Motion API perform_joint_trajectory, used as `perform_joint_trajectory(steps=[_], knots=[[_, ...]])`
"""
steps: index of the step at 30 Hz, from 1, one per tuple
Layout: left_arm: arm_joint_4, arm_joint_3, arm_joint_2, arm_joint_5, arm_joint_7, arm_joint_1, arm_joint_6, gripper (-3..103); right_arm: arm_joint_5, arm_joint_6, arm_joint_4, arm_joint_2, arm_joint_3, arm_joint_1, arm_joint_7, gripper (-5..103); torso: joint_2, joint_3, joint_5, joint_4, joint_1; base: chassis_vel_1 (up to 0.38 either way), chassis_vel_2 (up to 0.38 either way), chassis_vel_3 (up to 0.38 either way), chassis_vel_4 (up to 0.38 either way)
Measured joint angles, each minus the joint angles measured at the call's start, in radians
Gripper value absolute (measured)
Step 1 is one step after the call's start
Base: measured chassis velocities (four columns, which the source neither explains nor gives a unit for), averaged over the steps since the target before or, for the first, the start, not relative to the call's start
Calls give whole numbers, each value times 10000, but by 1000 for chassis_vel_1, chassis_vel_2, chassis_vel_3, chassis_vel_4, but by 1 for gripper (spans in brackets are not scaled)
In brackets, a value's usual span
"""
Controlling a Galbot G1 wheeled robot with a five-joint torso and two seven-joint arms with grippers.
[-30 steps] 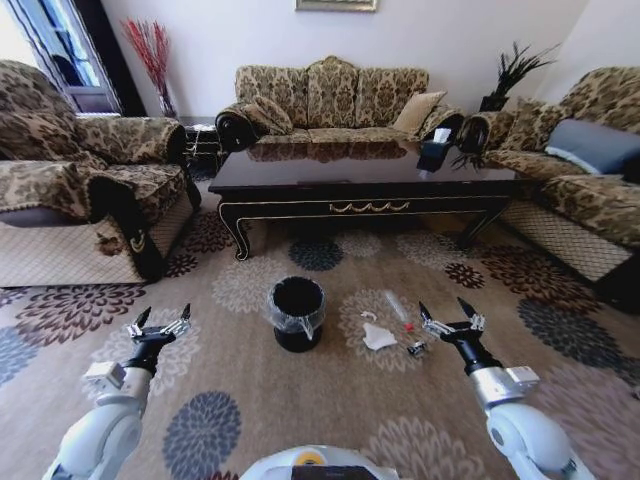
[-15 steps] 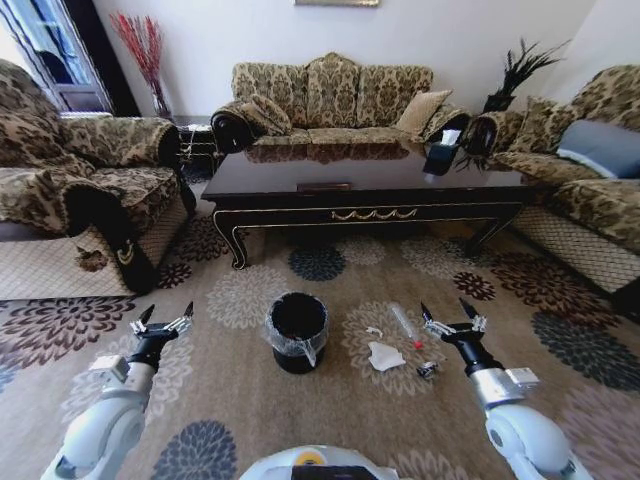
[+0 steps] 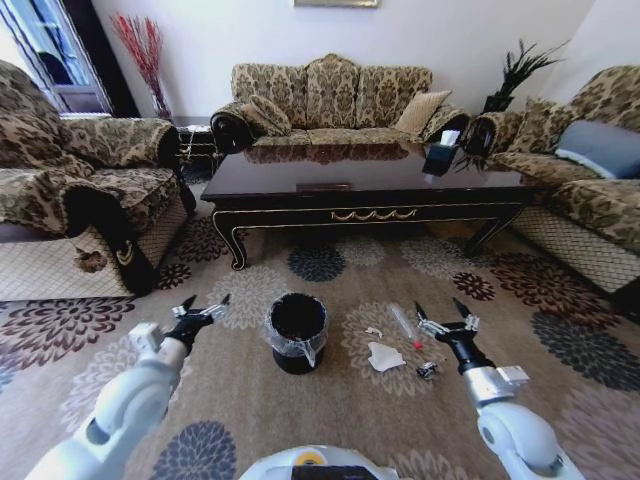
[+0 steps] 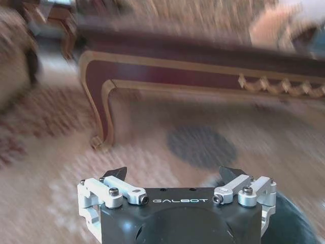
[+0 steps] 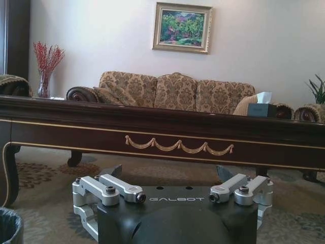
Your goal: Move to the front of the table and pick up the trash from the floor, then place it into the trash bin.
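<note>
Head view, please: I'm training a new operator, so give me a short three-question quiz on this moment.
1. True or false: the trash already lies inside the trash bin.
2. Which gripper is nearer the trash? A) left gripper B) right gripper
3. Fill in: the bin stands on the carpet in front of the ____.

Key: 1 false, it lies on the carpet beside the bin. 2 B. 3 table.

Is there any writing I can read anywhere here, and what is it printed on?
"GALBOT": on the black body of the right end effector.
"GALBOT": on the black body of the left end effector, slightly blurred.
Nothing readable on the table, trash bin or trash.
</note>
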Motion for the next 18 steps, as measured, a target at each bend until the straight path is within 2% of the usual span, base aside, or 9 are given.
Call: perform_joint_trajectory(steps=[2, 4, 6, 8, 9, 14, 15, 18], knots=[[134, 804, 412, -1135, -820, -1235, 618, 100, -63, 47, -11, 118, 0, -71, -38, 100, 0, 1, 1, -6, 0, 0, 0, 0, 0], [198, 1067, 473, -1432, -1043, -1632, 786, 100, -65, 50, -6, 154, 4, -81, -37, 100, 0, 1, 2, -7, 0, 0, 0, 0, 0], [416, 1719, 504, -2051, -1565, -2490, 1067, 100, -69, 52, 25, 221, 26, -87, -32, 100, 0, 1, -1, -1, 0, 0, 0, 0, 0], [695, 2356, 409, -2686, -2113, -3254, 1305, 100, -71, 54, 19, 226, 52, -92, -26, 100, 0, 1, -1, 3, 0, 0, 0, 0, 0], [695, 2356, 409, -2686, -2113, -3254, 1305, 100, -71, 54, 19, 226, 52, -92, -26, 100, 0, 1, -1, 3, 0, 0, 0, 0, 0], [1683, 4051, -70, -4522, -3561, -5211, 1879, 100, -75, 50, 39, 312, 108, -97, 53, 100, 0, 1, 1, -1, 0, 0, 0, 0, 0], [1683, 4051, -70, -4522, -3561, -5211, 1879, 100, -75, 50, 39, 312, 108, -97, 53, 100, 0, 1, 1, -1, 0, 0, 0, 0, 0], [2462, 4968, -520, -5122, -4319, -6274, 1950, 100, -88, 45, 33, 407, 190, -177, 78, 100, 0, 1, 1, -2, 0, 0, 0, 0, 0]])
